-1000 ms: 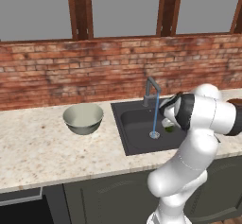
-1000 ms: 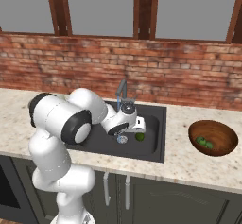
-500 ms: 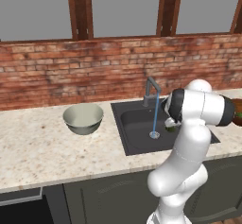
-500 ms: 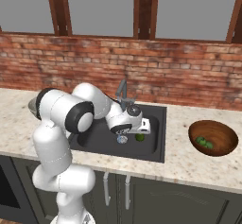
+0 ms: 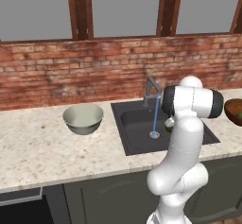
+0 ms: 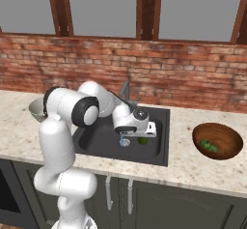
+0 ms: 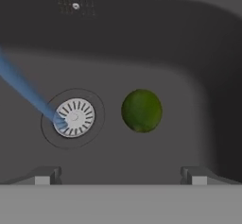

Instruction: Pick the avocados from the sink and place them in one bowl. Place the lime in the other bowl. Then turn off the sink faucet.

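Brick wall (image 5: 71,72) and windows back a speckled stone table (image 5: 42,152). Lime (image 7: 142,110) lies on the sink (image 6: 101,138) floor just beside the drain (image 7: 73,118), water running. Tool (image 7: 120,175) hangs over it, released. Avocados (image 6: 208,146) sit in brown bowl (image 6: 218,141); pale bowl (image 5: 83,119) left.

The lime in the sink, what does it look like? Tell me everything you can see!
The lime is a small, smooth, round fruit, dark green and a bit shiny. It sits alone on the dark grey floor of the sink, beside the round drain but apart from it. The blue stream of water lands on the drain, not on the lime. The open end effector hovers above it without touching.
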{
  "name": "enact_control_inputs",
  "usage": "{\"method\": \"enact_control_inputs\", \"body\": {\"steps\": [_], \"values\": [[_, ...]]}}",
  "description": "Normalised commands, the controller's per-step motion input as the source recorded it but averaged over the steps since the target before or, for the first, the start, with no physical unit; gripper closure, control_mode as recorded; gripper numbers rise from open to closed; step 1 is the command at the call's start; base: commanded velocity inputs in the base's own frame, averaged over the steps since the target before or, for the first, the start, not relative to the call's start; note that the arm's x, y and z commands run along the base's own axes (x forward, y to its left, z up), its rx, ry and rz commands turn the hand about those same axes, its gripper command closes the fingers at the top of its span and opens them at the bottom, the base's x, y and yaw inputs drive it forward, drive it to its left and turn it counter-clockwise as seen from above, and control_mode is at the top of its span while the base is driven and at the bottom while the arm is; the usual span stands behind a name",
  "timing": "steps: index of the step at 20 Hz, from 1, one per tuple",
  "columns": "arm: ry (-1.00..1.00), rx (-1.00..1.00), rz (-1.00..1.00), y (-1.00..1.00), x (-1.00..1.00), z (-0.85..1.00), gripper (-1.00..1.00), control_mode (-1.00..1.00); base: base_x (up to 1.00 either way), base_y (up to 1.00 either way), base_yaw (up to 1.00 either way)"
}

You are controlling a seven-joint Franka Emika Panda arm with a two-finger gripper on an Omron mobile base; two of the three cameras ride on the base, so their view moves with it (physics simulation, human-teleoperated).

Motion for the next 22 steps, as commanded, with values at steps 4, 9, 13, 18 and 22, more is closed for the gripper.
{"method": "enact_control_inputs", "body": {"steps": [4, 9, 13, 18, 22], "values": [[0.00, 0.00, 0.00, 0.00, 0.21, -0.16, -1.00, -1.00, 0.00, 0.00, 0.00], [0.00, 0.00, 0.00, 0.00, 0.15, -0.20, -1.00, -1.00, 0.00, 0.00, 0.00], [0.00, 0.00, 0.00, 0.00, 0.18, -0.18, -1.00, -1.00, 0.00, 0.00, 0.00], [0.00, 0.00, 0.00, -0.02, 0.19, -0.13, -1.00, -1.00, 0.00, 0.00, 0.00], [0.00, 0.00, 0.00, -0.07, 0.18, -0.13, -1.00, -1.00, 0.00, 0.00, 0.00]]}}
